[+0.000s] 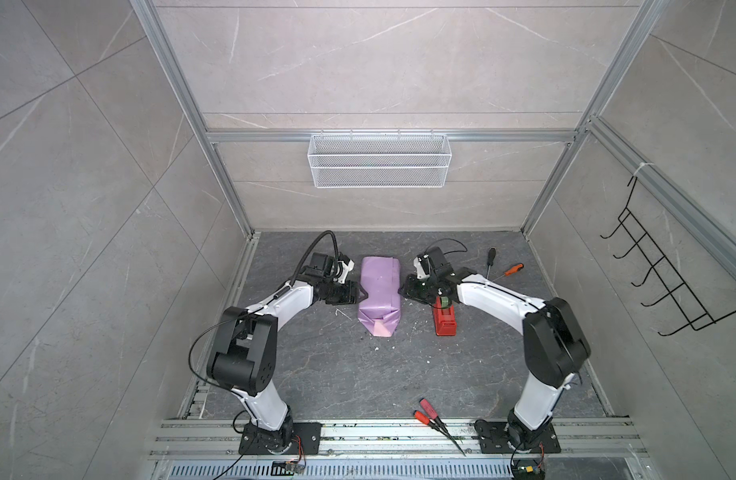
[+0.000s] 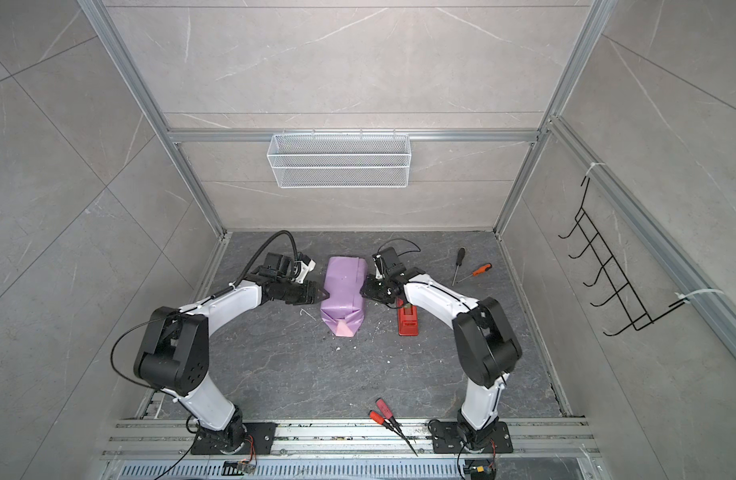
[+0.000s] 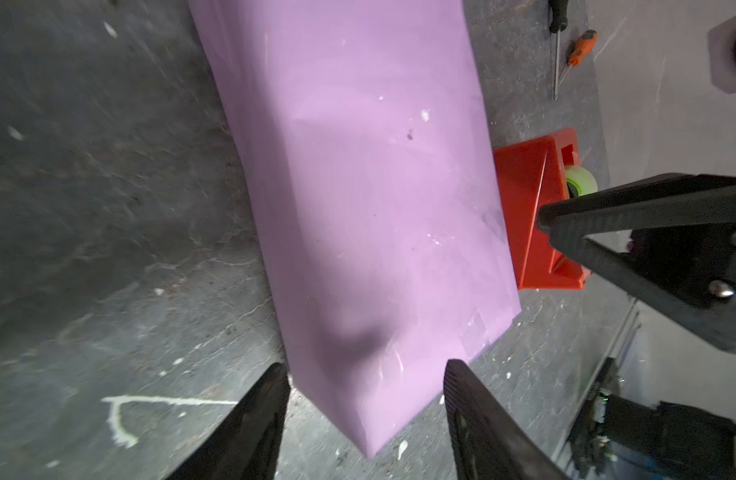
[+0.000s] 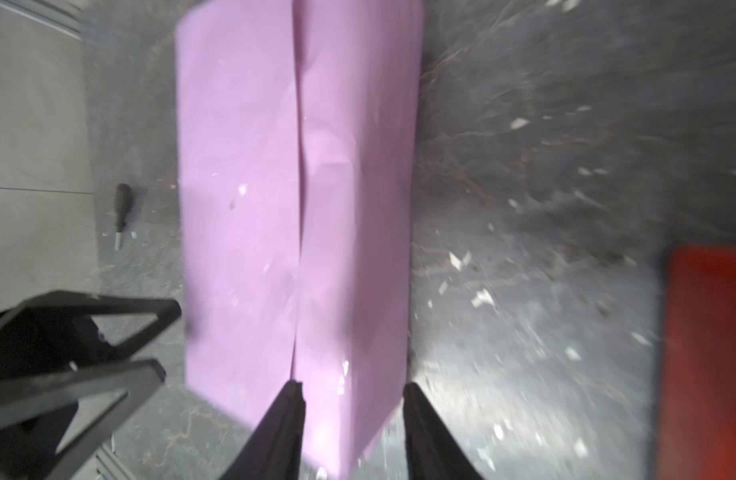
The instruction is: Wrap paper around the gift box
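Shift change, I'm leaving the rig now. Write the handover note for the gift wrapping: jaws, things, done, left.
Left gripper: jaws open, either side of the paper's left edge.
Right gripper: jaws apart across its right edge; grip unclear.
The paper lies mid-table, wrapped lilac side out; box hidden, presumably inside.
Done: body wrapped, seam on top, near end folded to a pink point.
Left: probably taping seam and ends; the tape dispenser stands right of the paper.

No legible text, labels, brands or numbers in any view, the paper (image 1: 379, 291) showing plain lilac
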{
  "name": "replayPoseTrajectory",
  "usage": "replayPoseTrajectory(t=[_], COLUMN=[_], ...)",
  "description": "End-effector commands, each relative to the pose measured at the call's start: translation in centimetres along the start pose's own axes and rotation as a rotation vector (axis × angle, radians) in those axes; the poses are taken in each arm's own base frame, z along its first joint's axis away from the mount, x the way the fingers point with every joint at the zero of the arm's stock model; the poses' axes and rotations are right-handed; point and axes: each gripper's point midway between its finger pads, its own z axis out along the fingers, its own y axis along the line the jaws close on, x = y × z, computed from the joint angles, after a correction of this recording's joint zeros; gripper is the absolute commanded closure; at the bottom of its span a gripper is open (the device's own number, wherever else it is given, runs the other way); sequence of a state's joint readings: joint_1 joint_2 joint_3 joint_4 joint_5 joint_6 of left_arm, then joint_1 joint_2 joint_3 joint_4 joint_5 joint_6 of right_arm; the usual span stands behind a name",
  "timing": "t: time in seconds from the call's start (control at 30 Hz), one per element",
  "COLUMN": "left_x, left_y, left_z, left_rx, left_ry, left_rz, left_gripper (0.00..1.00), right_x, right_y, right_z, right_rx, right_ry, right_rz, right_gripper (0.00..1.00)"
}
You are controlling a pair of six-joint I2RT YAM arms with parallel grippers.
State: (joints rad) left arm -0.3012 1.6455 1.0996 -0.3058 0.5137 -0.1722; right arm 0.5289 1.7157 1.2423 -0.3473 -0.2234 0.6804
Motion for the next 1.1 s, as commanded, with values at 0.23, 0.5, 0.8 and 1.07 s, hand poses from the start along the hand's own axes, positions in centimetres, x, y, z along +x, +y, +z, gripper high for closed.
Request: replayPoseTrajectory(t=[0.23,0.5,0.8,1.07], left_x=[-4.0,-4.5,-4.1,-3.0], left_y=[-4.0,-4.3,-3.8,-2.8], left_z=[-4.7,-2.3,-0.6,0.7], left_rx=[0.025,0.141,0.184,0.177], left_ry=[-0.062,0.017,0.076,0.117], left_rz=[0.566,0.521,0.487,0.464], left_gripper=[0.19,0.26,0.32,0.39], right_x=[5.1,11.2,11.9,12.7], right_y=[3.2,0.1,-0.4,-1.7], right_z=[-9.1,-5.7,1.6,5.4], right_rx=[0.025,0.137,0.133,0.128], right_ry=[-0.164,0.177,0.196,0.279], right_rz=[-0.808,-1.769,-2.012,-2.096], right_gripper=[0.49,0.45,0.44,0.45])
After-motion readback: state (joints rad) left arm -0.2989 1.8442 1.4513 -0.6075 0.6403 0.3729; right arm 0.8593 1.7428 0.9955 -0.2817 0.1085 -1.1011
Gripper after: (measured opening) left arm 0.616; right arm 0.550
